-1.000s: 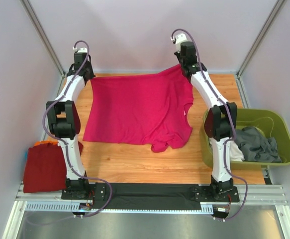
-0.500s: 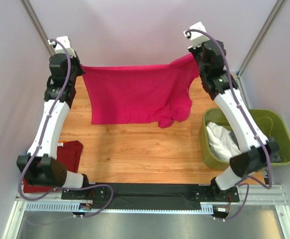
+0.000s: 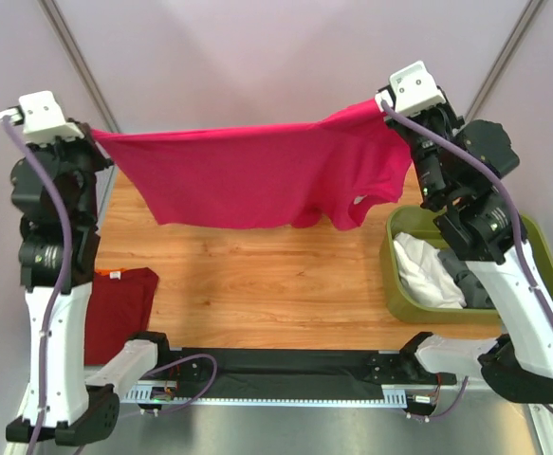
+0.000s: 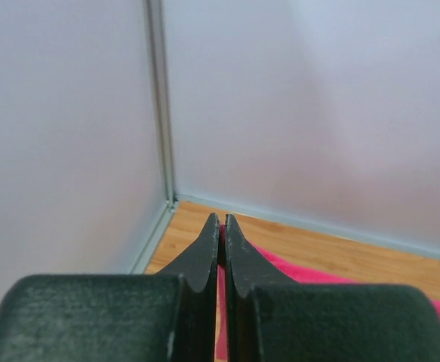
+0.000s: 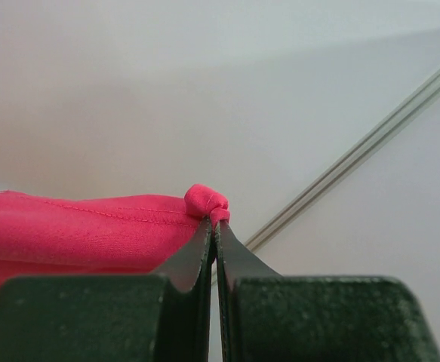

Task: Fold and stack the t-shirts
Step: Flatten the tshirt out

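Magenta-pink t-shirt [image 3: 257, 175] hangs stretched in the air between two raised robot arms, seen from the overhead camera, its top edge pulled into a nearly straight line from about 10 o'clock to 2 o'clock above the wooden table [image 3: 276, 284]. The left gripper [image 3: 94, 135] pinches one corner of the cloth at the 10 o'clock end. Its jaws are closed down to a sliver, with pink fabric showing between and below the fingers in the left wrist view. The right gripper [image 3: 382, 106] clamps the opposite end at 2 o'clock, jaws likewise pressed together, a small knot of pink cloth bunched just above the fingertips in the right wrist view. The shirt's body sags like a curtain below the taut edge, one sleeve drooping toward 3 o'clock; whether the lower hem touches the table cannot be told. A dark red t-shirt [image 3: 115, 303] lies flat at the table's 8 o'clock corner, partly hidden behind the left arm. At 4 o'clock, beside the table edge, an olive-green bin [image 3: 532, 237] holds a crumpled white t-shirt [image 3: 418, 270] and, next to it, a grey t-shirt [image 3: 470, 280] partly covered by the right arm. Pale walls enclose the cell on three sides.
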Controlling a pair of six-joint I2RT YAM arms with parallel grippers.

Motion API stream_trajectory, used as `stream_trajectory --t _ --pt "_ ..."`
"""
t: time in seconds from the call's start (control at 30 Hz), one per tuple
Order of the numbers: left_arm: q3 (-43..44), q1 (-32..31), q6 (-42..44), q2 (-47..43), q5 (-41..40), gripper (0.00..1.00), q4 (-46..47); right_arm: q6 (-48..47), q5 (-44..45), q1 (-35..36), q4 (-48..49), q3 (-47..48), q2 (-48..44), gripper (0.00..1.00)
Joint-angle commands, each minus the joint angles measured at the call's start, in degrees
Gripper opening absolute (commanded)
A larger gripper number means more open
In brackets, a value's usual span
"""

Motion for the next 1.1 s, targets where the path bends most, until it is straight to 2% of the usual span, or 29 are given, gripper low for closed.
stream_trajectory --t 0.0,0.1,0.2,0.3,0.4,0.53,0.63,0.7,0.73,0.8,0.87,0.93,1.07 --pt "5.88 0.41 4.70 -3.55 -7.25 0.00 -6.44 -7.69 7.76 4.97 -1.52 5.33 -2.10 0.00" --pt "14.12 0.32 7.42 -3.91 -11.03 0.00 -12.59 -11.20 11.88 10.77 -3.90 9.55 -3.07 0.00" --pt "19.68 0.32 7.78 -3.30 -14.98 0.00 -19.19 -20.86 19.60 16.31 -0.75 10.35 -3.16 0.00" --pt "24.96 0.32 7.87 -2.68 -16.75 0.00 -24.46 -26.41 22.27 19.21 2.42 9.83 -4.38 0.00" --pt "25.33 0.41 8.92 -2.24 -18.33 0.00 -25.80 -23.02 21.49 20.10 -0.80 12.27 -5.53 0.00" --pt "21.90 0.41 7.35 2.32 -19.22 0.00 -27.80 -18.52 20.95 19.75 -6.18 10.01 -5.53 0.01" --pt "16.64 0.41 6.90 5.49 -18.86 0.00 -25.55 -10.18 16.92 15.55 -12.82 7.98 -3.53 0.00" --pt "11.21 0.41 7.25 7.42 -19.21 0.00 -23.26 -5.18 11.85 8.79 -16.80 6.40 -1.85 0.00" --pt "9.43 0.41 7.17 8.12 -19.47 0.00 -20.90 -2.11 9.72 4.41 -18.12 2.48 -1.14 0.00" --pt "5.31 0.41 6.03 10.66 -19.39 0.00 -18.34 0.64 3.25 0.34 -14.81 -2.72 -1.14 0.00" --pt "3.01 0.41 5.41 12.78 -19.39 0.00 -16.66 6.34 -1.09 -5.79 -13.92 -6.69 1.57 0.00" --pt "0.02 0.32 2.26 16.29 -19.12 0.00 -13.50 9.08 -4.88 -8.98 -11.30 -10.10 5.87 0.00" --pt "-4.55 0.24 0.49 23.93 -21.14 0.00 -6.30 9.70 -5.85 -9.61 -2.77 -14.69 14.14 0.00"
